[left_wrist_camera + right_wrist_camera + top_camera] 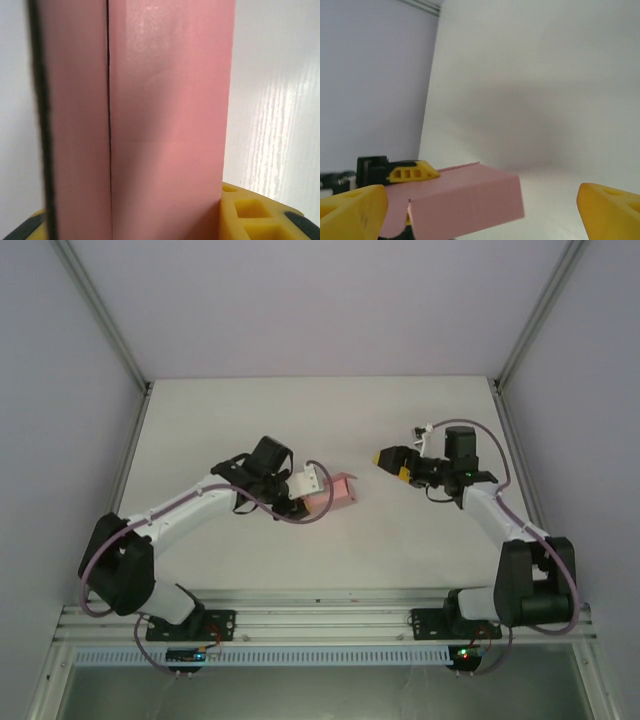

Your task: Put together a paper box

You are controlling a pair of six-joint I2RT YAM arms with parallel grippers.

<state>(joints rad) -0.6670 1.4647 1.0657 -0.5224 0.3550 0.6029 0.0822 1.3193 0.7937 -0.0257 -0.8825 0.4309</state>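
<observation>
Logging the paper box (338,492) held up over the middle of the table (300,410), a matte white surface catching soft glare streaks. Seeing smooth pink card, faintly glossy, folded into a flat-sided rectangular form with crisp straight edges. Noting, in the left wrist view, a thin dark seam running the length of the box between two panels, and a faint crease crossing the wider panel. Noting, in the right wrist view, a pink panel with a rounded cut edge at the box's lower left. Finding the left gripper (318,495) closed on the box's left end, its yellow plastic fingers (250,215), moulded with square pockets, pressing against the card on either side. Finding the right gripper (392,462) hanging to the right of the box, apart from it, spread wide and gripping nothing, its blunt yellow fingertips (355,210) sitting at both lower corners of its own view. Registering pale grey walls (320,300) and a ridged metal rail (320,618) along the near edge.
</observation>
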